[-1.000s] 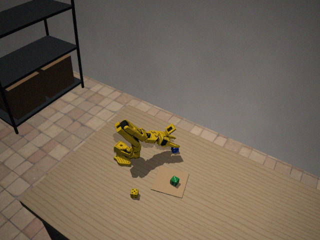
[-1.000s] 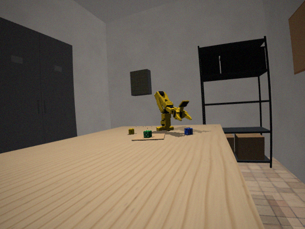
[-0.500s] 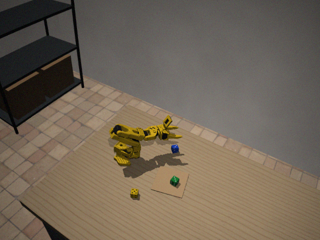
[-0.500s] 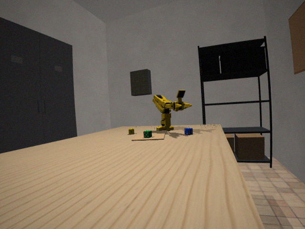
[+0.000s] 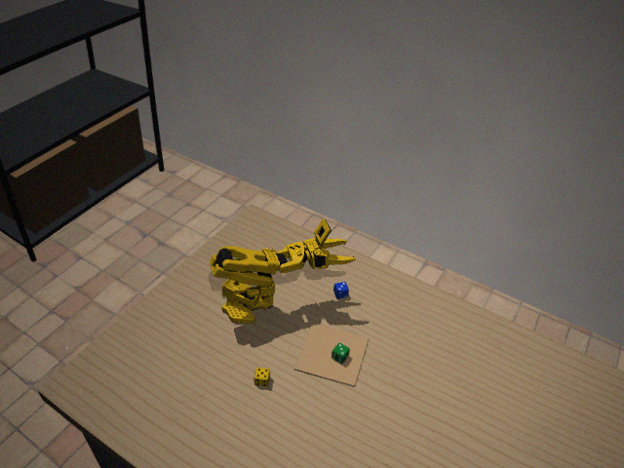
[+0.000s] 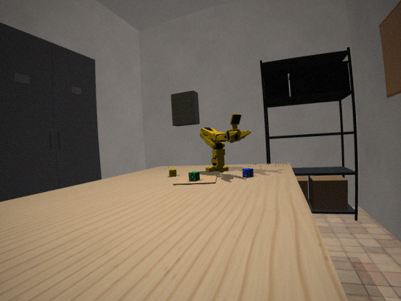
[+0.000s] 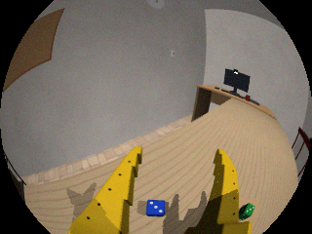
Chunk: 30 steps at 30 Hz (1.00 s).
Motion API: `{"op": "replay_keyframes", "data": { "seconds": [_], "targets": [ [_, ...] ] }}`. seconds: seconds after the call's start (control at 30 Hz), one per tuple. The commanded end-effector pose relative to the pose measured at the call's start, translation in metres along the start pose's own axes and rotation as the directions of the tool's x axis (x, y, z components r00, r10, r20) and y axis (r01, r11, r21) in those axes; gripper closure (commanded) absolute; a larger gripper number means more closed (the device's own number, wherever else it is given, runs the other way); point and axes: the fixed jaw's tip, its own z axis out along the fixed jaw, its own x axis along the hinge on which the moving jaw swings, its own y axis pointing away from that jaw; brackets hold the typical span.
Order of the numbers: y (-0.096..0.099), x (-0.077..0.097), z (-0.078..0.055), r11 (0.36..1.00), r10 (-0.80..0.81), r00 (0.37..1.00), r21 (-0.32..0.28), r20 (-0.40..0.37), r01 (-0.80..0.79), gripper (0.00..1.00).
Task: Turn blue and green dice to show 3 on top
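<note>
A: State of the claw (image 5: 350, 251) (image 6: 249, 132) (image 7: 179, 149)?

B: Open part way, with a clear gap between the fingertips. Holding nothing. Raised well above the counter (image 5: 453, 377) (image 6: 161, 242) (image 7: 253, 136), at the end of the yellow arm (image 5: 247, 259) (image 6: 219, 158).

A: Location of the blue die (image 5: 340, 290) (image 6: 247, 172) (image 7: 155, 208)?

B: On the bare counter, off the mat (image 5: 317, 347) (image 6: 208, 180) (image 7: 253, 202) and apart from it. Lying flat. In the wrist view, seen low between the fingers but not gripped; three pips in a diagonal row on the upward face.

A: And the green die (image 5: 340, 353) (image 6: 194, 175) (image 7: 247, 211)?

B: Fully on the mat, inside the edges, resting flat. Top pips too small to count with certainty.

A: Yellow die (image 5: 261, 376) (image 6: 172, 172)?

B: Flat on the counter, beside the mat and apart from it, with five on top in the top view.

A: Any contact among the dice?

B: None. Well apart from one another, with none stacked. Mat recorded as flat on the counter. Shadow of the arm noted between the blue die and the mat.

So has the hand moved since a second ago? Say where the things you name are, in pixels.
Yes. The hand (image 5: 350, 250) (image 6: 249, 132) (image 7: 179, 149) has risen, higher above the table (image 5: 453, 377) (image 6: 161, 242) (image 7: 258, 141) in the exterior view.
</note>
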Motion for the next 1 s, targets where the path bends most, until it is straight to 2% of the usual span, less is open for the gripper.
{"op": "replay_keyframes", "data": {
  "seconds": [0.0,0.4,0.6,0.83,0.9,0.97],
  "targets": [
    [-0.001,-0.011,0.002,1.0,-0.005,0.999,0.007,0.036,0.005,0.65],
    [-0.001,-0.011,0.011,1.0,0.004,0.999,0.004,-0.051,-0.004,0.65],
    [0.0,-0.009,0.02,1.0,0.014,0.987,0.003,-0.159,-0.014,0.65],
    [0.002,-0.007,0.031,1.0,0.028,0.945,0.005,-0.326,-0.028,0.65],
    [0.002,-0.007,0.031,1.0,0.028,0.945,0.005,-0.326,-0.028,0.65],
    [0.003,-0.007,0.033,0.999,0.032,0.925,0.007,-0.378,-0.032,0.65]
  ]
}}
